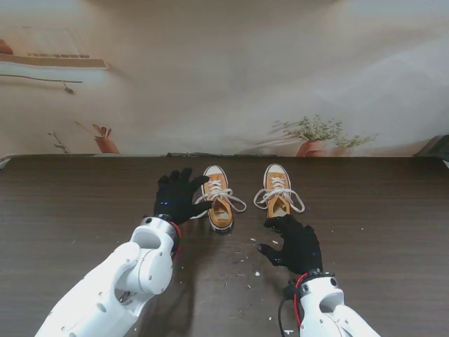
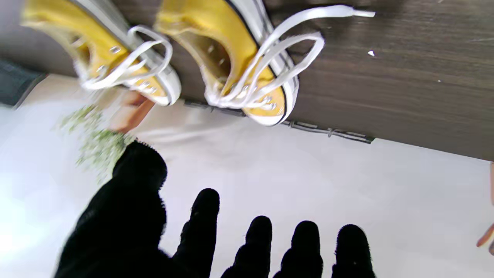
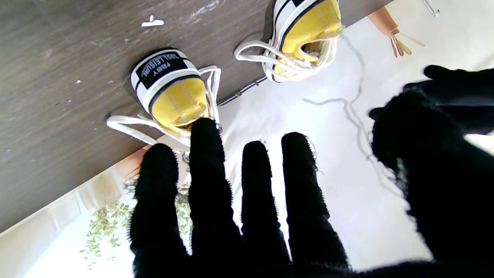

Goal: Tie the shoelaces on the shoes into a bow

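Two yellow canvas shoes with white toe caps stand side by side at the middle of the dark table, toes pointing away from me. The left shoe [image 1: 219, 203] [image 2: 239, 58] has white laces [image 1: 223, 194] lying in loops across its tongue and off both sides. The right shoe [image 1: 278, 191] [image 3: 170, 87] has its laces [image 1: 280, 199] in loops too. My left hand [image 1: 178, 197] [image 2: 216, 239], in a black glove, is open with fingers spread just left of the left shoe. My right hand [image 1: 295, 243] [image 3: 231, 200] is open, just nearer to me than the right shoe's heel. Neither hand holds a lace.
Small white specks [image 1: 247, 265] are scattered on the wood-grain table [image 1: 84, 210] between my arms. The table's far edge [image 1: 126, 155] meets a pale backdrop printed with potted plants [image 1: 316, 137]. A red cable [image 1: 297, 288] runs at my right wrist.
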Action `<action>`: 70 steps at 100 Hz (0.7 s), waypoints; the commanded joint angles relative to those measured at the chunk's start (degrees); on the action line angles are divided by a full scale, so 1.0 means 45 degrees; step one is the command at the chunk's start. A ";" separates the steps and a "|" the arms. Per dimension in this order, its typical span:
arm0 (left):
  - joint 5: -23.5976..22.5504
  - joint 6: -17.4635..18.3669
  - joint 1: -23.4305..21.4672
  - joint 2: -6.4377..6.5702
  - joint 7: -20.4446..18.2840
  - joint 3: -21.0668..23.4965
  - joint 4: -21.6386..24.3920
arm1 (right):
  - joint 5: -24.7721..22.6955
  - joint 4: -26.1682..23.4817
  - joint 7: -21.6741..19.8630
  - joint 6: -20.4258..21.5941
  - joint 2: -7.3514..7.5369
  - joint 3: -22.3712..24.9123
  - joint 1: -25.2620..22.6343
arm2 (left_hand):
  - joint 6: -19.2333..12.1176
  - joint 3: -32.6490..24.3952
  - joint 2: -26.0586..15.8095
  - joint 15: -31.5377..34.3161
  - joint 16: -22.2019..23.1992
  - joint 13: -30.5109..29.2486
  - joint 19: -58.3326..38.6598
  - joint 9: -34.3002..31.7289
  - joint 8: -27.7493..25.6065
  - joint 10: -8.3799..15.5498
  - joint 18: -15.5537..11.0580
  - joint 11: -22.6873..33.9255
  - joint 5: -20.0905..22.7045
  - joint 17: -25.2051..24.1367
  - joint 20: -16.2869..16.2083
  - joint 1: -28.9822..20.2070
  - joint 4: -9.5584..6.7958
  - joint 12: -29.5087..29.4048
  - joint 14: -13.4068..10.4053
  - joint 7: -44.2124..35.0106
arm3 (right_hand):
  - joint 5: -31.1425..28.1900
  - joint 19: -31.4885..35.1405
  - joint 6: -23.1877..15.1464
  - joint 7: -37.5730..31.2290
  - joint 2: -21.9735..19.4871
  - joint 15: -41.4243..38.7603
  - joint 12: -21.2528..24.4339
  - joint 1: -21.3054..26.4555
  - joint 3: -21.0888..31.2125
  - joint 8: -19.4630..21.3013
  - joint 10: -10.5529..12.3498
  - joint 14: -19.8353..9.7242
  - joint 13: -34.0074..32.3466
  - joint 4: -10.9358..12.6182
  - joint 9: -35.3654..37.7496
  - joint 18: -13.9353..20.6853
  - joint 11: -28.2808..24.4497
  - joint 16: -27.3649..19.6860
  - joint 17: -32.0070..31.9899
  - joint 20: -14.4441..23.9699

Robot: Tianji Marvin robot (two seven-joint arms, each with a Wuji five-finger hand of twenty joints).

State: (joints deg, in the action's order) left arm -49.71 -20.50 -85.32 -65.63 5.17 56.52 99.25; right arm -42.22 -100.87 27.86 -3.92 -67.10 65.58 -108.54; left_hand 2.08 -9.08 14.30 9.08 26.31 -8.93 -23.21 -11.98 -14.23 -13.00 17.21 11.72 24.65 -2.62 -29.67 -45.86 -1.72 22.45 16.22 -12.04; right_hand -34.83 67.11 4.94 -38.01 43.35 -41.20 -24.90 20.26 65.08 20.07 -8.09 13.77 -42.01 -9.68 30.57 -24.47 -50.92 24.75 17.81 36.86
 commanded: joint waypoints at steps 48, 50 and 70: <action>-0.0791 0.7175 -0.7954 0.0505 0.1805 0.6149 0.3418 | -0.0524 -0.0447 -0.1348 0.1205 0.0377 0.0781 -0.0526 | 0.0998 0.1576 -0.0970 -0.0551 -0.1152 -0.1369 0.3132 -0.1770 0.0010 0.0018 -0.0602 -0.0150 0.1054 0.1458 0.0831 -0.0054 -0.0348 -0.0601 -0.0633 0.0585 | 0.0583 -0.3395 -0.0799 0.0698 -0.0887 0.3764 0.0782 -0.0529 -0.1287 -0.0099 0.0377 -0.0412 0.1390 0.0338 -0.0634 0.1399 0.1777 -0.1529 -0.1796 -0.2280; -0.0726 0.7304 -0.8006 0.0473 0.2030 0.6160 0.3297 | -0.0528 -0.0446 -0.1421 0.1275 0.0393 0.0821 -0.0534 | 0.1036 0.1653 -0.1008 -0.0689 -0.1345 -0.1363 0.3298 -0.1789 0.0094 0.0024 -0.0630 -0.0248 0.1044 0.1426 0.0923 0.0008 -0.0362 -0.0687 -0.0643 0.0688 | 0.0650 -0.3539 -0.0853 0.0746 -0.0977 0.3973 0.0850 -0.0559 -0.1349 -0.0125 0.0446 -0.0464 0.1461 0.0347 -0.0659 0.1511 0.1958 -0.1606 -0.1900 -0.2433; -0.0414 0.7968 -0.8316 0.0445 0.2223 0.6342 0.2434 | -0.0055 -0.0320 -0.2045 0.2127 0.0455 0.1131 -0.0540 | 0.0716 0.2080 -0.1535 -0.1689 -0.2552 -0.0356 0.4330 -0.1107 0.0596 0.0590 -0.1418 -0.1107 0.0084 0.0612 0.1945 0.0727 -0.0325 -0.1423 -0.1281 0.1310 | 0.1520 -0.4817 -0.1242 0.1344 -0.3393 0.6153 0.1423 -0.1576 -0.3069 -0.0686 0.0726 -0.1139 0.2384 0.0625 -0.0899 0.2697 0.3555 -0.2884 -0.3076 -0.4392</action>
State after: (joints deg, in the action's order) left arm -51.30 15.29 -121.94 -63.79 17.76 84.87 110.93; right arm -43.30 -102.65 19.40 4.51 -65.54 70.40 -110.87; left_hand 2.70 -1.49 9.93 3.35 17.30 -13.18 -6.06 -19.10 -12.84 -12.34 17.08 8.80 27.52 2.31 -22.87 -44.69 -2.23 18.26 12.66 -7.22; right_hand -30.64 47.62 1.21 -33.43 32.20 -16.67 -19.94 16.71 54.91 19.15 -6.60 10.99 -33.71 -8.72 28.70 -15.86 -37.11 14.07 6.56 20.24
